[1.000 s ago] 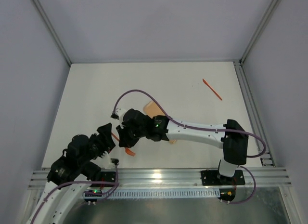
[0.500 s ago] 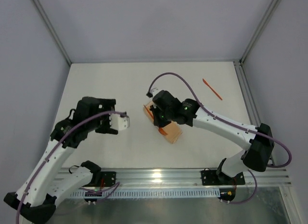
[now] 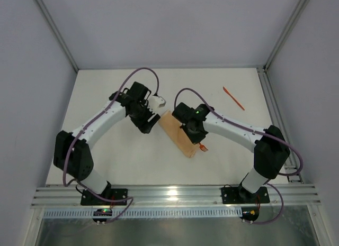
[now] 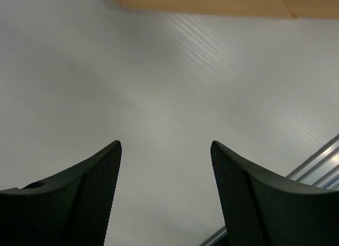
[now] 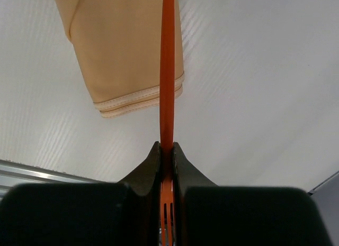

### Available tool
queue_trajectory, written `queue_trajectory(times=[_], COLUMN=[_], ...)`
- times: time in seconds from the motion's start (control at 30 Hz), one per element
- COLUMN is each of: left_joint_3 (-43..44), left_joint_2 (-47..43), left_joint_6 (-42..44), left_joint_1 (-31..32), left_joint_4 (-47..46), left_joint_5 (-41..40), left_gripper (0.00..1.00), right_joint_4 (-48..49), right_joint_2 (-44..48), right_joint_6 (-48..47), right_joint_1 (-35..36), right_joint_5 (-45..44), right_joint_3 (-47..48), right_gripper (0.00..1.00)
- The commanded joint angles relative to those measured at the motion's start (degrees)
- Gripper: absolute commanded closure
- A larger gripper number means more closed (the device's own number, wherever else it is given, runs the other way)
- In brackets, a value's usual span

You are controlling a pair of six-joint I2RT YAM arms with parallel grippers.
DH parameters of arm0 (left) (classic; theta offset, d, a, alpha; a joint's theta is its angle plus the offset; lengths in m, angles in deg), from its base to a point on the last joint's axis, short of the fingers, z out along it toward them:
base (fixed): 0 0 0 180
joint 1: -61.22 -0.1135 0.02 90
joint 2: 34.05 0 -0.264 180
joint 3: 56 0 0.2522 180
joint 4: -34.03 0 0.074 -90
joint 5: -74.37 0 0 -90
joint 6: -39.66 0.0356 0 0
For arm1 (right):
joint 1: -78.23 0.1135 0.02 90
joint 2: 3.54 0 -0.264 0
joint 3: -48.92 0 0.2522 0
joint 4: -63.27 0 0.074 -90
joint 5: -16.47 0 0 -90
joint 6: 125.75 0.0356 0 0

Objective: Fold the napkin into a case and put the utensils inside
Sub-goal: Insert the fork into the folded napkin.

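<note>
The napkin (image 3: 172,130) lies folded as a narrow peach case in the middle of the table, also seen in the right wrist view (image 5: 124,50). My right gripper (image 3: 195,134) hovers over its near right part, shut on an orange fork (image 5: 167,71). The fork's tines sit back between the fingers and its handle runs forward over the case's right edge. My left gripper (image 3: 150,123) is open at the case's far left end with nothing between its fingers (image 4: 100,182); the cloth edge (image 4: 212,0) shows ahead of it. The other utensil (image 3: 233,98) lies at the far right.
Metal rails (image 3: 175,193) run along the near edge and a rail (image 3: 273,114) along the right side. Grey walls close the table on three sides. Purple cables loop above both wrists.
My left arm swung from the near left up to the case's far left end, its jaws staying open. My right gripper carried the fork rightward across the case.
</note>
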Motion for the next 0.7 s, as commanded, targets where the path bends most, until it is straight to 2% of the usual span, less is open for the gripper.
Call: queue_trajectory(times=[0.0, 0.2, 0.37, 0.47, 0.67], left_joint_3=[0.4, 2.5, 4.7, 5.1, 4.6], left_joint_2=[4.1, 12.2, 18.4, 21.3, 24.9], left_joint_6=[-12.6, -21.6, -23.7, -25.2, -26.5], left_joint_1=[-0.6, -1.9, -2.8, -3.1, -3.3], left_joint_4=[-14.5, -28.4, -31.0, -32.6, -34.2], left_joint_5=[5.4, 6.0, 4.2, 3.8, 2.8], left_gripper=[0.29, 0.30, 0.36, 0.42, 0.60], right_joint_4=[-1.5, 0.7, 4.0, 5.3, 8.0], right_joint_2=[-0.6, -8.5, -13.7, -15.7, -14.6], right_joint_6=[-2.8, -7.2, -8.8, -8.7, -7.3], right_joint_1=[0.1, 0.1, 0.1, 0.1, 0.1], right_joint_5=[2.1, 0.8, 2.7, 2.7, 1.1], right_joint_3=[-2.0, 1.9, 4.1, 4.8, 4.0], right_gripper=[0.97, 0.97, 0.97, 0.97, 0.97])
